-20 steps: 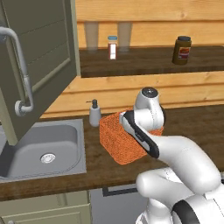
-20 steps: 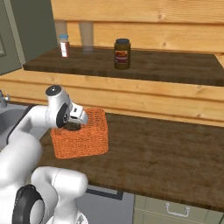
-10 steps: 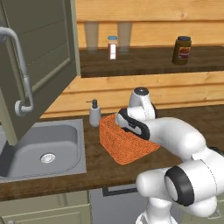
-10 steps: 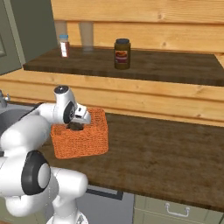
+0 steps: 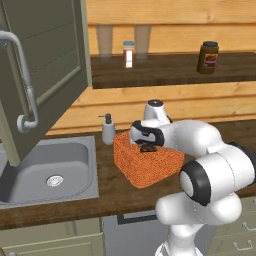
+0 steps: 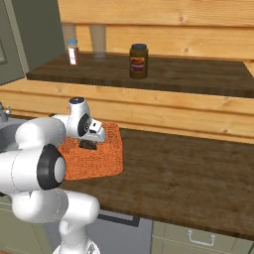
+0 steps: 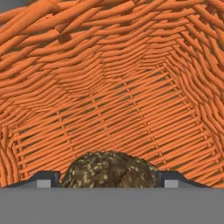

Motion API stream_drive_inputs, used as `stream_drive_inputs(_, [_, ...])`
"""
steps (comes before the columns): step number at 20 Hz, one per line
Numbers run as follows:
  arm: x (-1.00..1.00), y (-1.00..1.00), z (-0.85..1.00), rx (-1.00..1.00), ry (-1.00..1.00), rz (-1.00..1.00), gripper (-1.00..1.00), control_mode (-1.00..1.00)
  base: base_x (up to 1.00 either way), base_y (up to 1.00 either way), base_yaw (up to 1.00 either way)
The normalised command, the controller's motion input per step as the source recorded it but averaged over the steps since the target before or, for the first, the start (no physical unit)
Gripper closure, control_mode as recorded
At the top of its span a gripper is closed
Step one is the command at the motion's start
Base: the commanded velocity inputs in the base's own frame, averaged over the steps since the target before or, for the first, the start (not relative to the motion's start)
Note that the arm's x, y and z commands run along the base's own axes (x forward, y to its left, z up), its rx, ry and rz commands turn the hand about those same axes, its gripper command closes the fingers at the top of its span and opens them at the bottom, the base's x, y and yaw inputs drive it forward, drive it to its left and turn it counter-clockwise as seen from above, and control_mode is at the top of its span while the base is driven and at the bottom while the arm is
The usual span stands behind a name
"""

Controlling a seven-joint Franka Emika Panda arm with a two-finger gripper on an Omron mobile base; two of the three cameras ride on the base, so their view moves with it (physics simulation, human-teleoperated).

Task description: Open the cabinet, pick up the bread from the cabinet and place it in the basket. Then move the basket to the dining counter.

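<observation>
Centre frame: the two-finger gripper [image 5: 146, 147] holds its jaws clamped on the small dark brown lumpy bread [image 7: 109, 169] inside the bright orange woven-mesh basket [image 5: 150, 165] on the tabletop. Best practice, by judgement: lower near the weave, then release.

The basket [image 7: 109, 78] beneath the gripper [image 7: 107, 178] was rough orange wicker mesh. Between the fingertips, the bread [image 7: 109, 169] looked matt, crusty and speckled. Beside it lay a brushed steel sink [image 5: 47, 170] set in a dark, smooth wood-grain worktop [image 6: 188, 173].
</observation>
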Motion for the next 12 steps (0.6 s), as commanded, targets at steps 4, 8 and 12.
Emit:
stream_drive_inputs(4, [0.19, 0.0, -0.19, 0.0, 0.08, 0.0, 1.0, -1.0, 0.0, 0.0, 0.0])
stream_drive_inputs(8, [0.0, 0.0, -0.05, 0.0, 0.01, 0.0, -1.0, -1.0, 0.0, 0.0, 0.0])
stream_drive_inputs(12, [0.0, 0.0, 0.0, 0.0, 0.0, 0.0, -1.0, -1.0, 0.0, 0.0, 0.0])
